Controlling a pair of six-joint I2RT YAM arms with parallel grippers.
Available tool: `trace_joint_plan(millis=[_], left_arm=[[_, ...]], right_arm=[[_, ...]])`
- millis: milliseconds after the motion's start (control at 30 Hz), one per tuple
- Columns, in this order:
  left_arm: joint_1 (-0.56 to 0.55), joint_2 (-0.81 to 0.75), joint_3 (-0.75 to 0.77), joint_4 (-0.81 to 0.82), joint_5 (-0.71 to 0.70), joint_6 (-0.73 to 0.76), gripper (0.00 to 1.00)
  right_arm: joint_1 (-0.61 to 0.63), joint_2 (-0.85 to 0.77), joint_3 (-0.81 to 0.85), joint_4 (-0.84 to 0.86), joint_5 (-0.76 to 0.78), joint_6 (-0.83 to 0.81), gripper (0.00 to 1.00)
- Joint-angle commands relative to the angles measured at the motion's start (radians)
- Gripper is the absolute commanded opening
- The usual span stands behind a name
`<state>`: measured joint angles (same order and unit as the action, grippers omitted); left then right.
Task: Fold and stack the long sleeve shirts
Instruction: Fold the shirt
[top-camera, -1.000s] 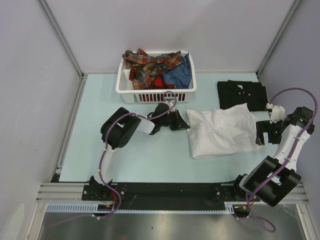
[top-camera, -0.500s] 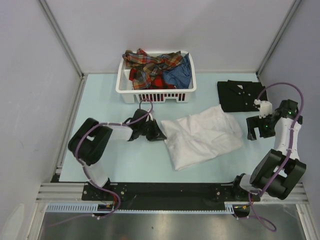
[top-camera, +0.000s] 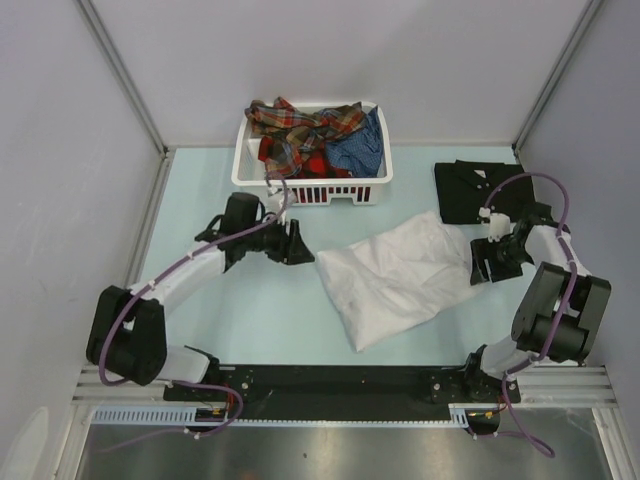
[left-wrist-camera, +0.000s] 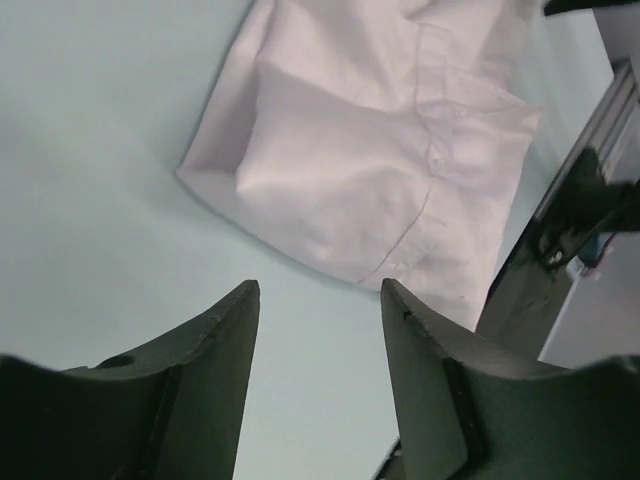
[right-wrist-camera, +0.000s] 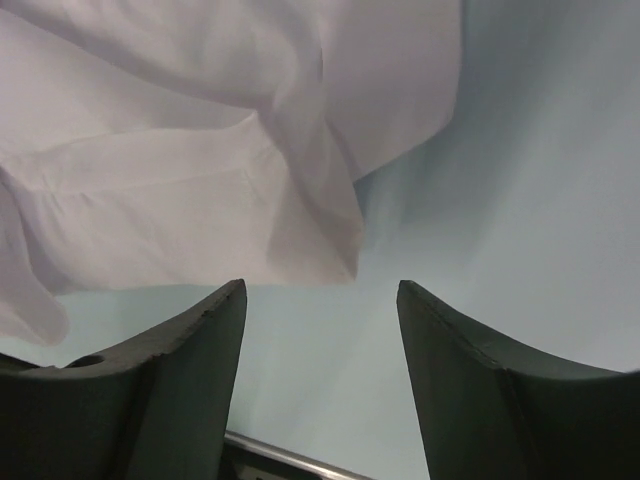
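Observation:
A white long sleeve shirt (top-camera: 400, 275) lies folded and skewed across the middle of the table, also visible as the white shirt (left-wrist-camera: 370, 150) and the white shirt (right-wrist-camera: 180, 170). A black shirt (top-camera: 483, 190) lies folded at the back right. Plaid and blue shirts (top-camera: 310, 135) fill the basket. My left gripper (top-camera: 300, 243) is open just left of the white shirt, with nothing between its fingers (left-wrist-camera: 225, 340). My right gripper (top-camera: 480, 265) is open at the shirt's right edge, with only bare table between its fingers (right-wrist-camera: 215, 330).
A white slatted basket (top-camera: 243, 165) stands at the back centre. Grey walls with metal posts enclose the pale blue table (top-camera: 250, 310). A black rail (top-camera: 330, 380) runs along the near edge by the arm bases.
The left gripper has let go of the white shirt, opened and drawn back left. The shirt has shifted left and skewed. The right gripper has moved in to the shirt's right edge.

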<state>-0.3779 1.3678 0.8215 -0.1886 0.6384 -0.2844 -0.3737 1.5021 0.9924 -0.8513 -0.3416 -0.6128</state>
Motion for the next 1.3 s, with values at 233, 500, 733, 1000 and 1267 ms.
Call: trace_joint_plan(millis=[233,500,733,1000,1267], left_arm=[[-0.001,0.358,0.337,-0.336,0.244,0.944,0.68],[-0.009,0.511,0.513,-0.422,0.245,1.028,0.68],[-0.041,0.588,0.620,-0.670,0.237,1.290,0.68],[-0.098,0.683,0.740,-0.834,0.211,1.390,0.63],[-0.134,0.599,0.564,-0.847,0.219,1.389,0.17]], right_arm=[[0.134,0.194,-0.040,0.237,0.090,0.148,0.59],[0.222,0.286,0.009,0.294,0.147,0.188,0.44],[0.255,0.297,0.051,0.287,0.159,0.191,0.44],[0.331,0.293,0.045,0.314,0.176,0.177,0.45],[0.417,0.287,0.048,0.330,0.210,0.162,0.44]])
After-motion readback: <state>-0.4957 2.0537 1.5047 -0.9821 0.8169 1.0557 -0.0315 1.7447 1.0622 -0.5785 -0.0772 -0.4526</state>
